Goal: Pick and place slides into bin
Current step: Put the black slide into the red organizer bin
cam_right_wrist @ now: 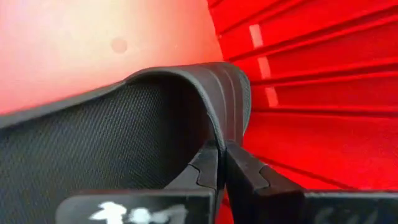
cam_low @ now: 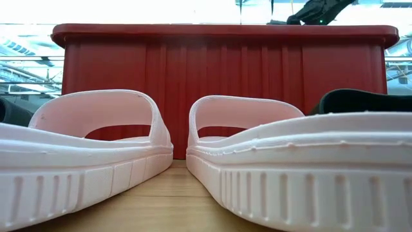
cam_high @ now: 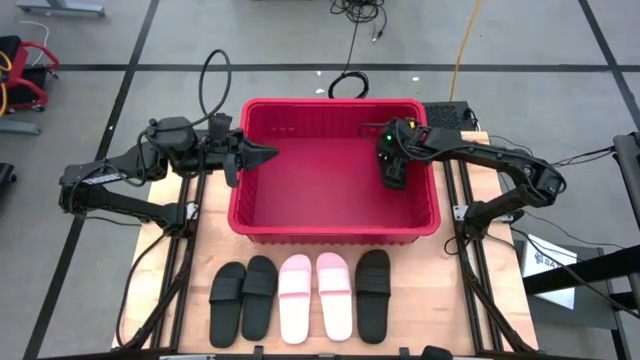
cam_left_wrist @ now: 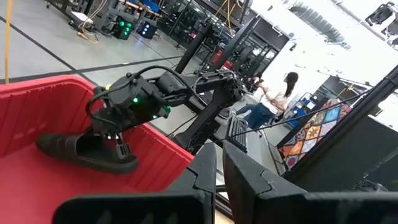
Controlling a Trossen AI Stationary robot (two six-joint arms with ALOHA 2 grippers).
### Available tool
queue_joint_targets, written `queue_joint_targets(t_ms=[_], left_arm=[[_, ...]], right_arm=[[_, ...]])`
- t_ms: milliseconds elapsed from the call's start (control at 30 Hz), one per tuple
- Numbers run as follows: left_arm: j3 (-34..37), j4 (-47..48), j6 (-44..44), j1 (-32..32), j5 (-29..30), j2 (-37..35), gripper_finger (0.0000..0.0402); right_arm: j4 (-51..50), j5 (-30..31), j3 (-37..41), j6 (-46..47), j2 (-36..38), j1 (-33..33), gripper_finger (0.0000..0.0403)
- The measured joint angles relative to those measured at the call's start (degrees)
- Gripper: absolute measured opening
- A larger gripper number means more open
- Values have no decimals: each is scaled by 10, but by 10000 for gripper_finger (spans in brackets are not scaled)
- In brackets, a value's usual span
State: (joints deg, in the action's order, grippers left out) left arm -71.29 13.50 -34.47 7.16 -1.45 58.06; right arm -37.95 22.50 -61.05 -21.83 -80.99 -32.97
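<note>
Slide fills the right wrist view — sole hidden — pinched by right hand.

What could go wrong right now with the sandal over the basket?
The right gripper pinches only the strap edge of a black slide over the red bin, so it might slip or swing. It hangs close to the bin's right wall and could catch there. The left gripper reaches over the opposite rim.

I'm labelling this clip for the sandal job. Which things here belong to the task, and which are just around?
Part of the job:
- red bin
- black sandal held over the bin by the right gripper
- five sandals in a row on the table: three black, two pink

Just around:
- cables on the floor
- left gripper, shut and waiting at the bin's rim
</note>
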Motion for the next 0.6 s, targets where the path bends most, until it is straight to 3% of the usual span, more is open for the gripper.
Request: queue_joint_targets(t_ms=[600], left_arm=[[0,0,-6,0,-4,0,26]], right_arm=[[76,7,69,-33,3,-30,4]])
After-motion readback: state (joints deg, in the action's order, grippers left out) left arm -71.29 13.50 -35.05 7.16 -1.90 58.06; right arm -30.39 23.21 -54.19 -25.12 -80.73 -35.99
